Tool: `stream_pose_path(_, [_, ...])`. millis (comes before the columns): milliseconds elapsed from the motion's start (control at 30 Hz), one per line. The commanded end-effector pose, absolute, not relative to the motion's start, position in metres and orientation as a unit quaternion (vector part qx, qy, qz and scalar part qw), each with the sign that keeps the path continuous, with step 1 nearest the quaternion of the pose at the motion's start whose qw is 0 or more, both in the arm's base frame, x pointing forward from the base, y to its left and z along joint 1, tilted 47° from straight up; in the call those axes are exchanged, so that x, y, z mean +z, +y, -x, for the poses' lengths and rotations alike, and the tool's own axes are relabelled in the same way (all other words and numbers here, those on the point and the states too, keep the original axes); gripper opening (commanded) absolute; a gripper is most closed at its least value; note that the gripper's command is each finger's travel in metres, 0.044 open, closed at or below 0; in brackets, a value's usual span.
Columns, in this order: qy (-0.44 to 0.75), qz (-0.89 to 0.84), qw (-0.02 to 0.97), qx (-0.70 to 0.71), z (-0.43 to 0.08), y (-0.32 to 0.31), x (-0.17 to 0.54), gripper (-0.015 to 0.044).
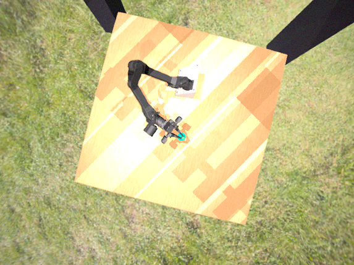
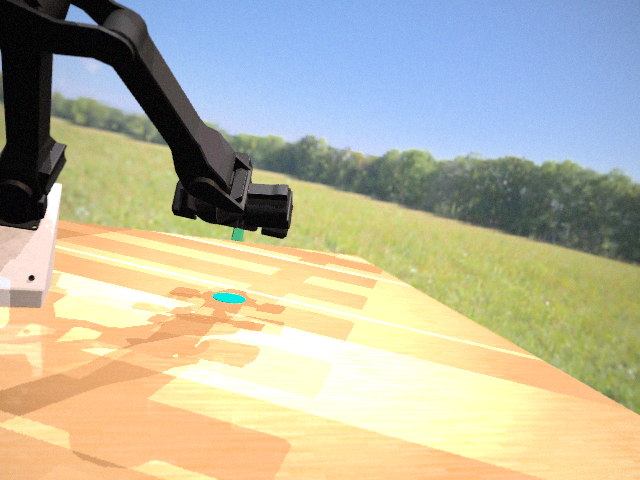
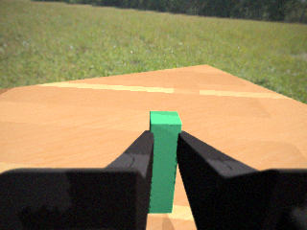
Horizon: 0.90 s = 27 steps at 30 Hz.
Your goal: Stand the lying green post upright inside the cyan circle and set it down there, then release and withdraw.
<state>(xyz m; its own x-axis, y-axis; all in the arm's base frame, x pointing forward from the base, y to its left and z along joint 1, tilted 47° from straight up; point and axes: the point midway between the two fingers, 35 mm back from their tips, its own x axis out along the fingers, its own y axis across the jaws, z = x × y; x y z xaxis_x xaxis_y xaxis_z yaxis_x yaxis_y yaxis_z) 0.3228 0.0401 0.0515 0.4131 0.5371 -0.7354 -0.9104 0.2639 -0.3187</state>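
Note:
The green post (image 1: 183, 137) (image 2: 237, 235) (image 3: 163, 168) is held between the fingertips of my gripper (image 1: 181, 135) (image 3: 163, 137), which is shut on it. The post stands close to upright; its lower end shows below the gripper body in the exterior view, raised well above the table. The cyan circle (image 1: 180, 139) (image 2: 229, 298) lies flat on the table, with nothing standing on it. From above, the post and fingertips overlap the circle. The fingertips are hidden behind the gripper body in the exterior view.
The arm's pale base block (image 1: 185, 93) (image 2: 31, 288) stands on the wooden table (image 1: 226, 184) (image 2: 413, 408). The arm's shadow falls around the circle. Dark posts (image 1: 318, 19) (image 1: 104, 12) stand beyond two table corners, with grass around.

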Motion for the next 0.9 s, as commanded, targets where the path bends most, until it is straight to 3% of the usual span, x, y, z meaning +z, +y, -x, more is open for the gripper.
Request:
stream_pose_path(0, [0.229,0.377,0.757,0.481,-0.321,0.04,0.056,0.0023])
stream_pose_path(867, [0.225,0.38,0.757,0.482,-0.324,0.022,0.041,0.0023])
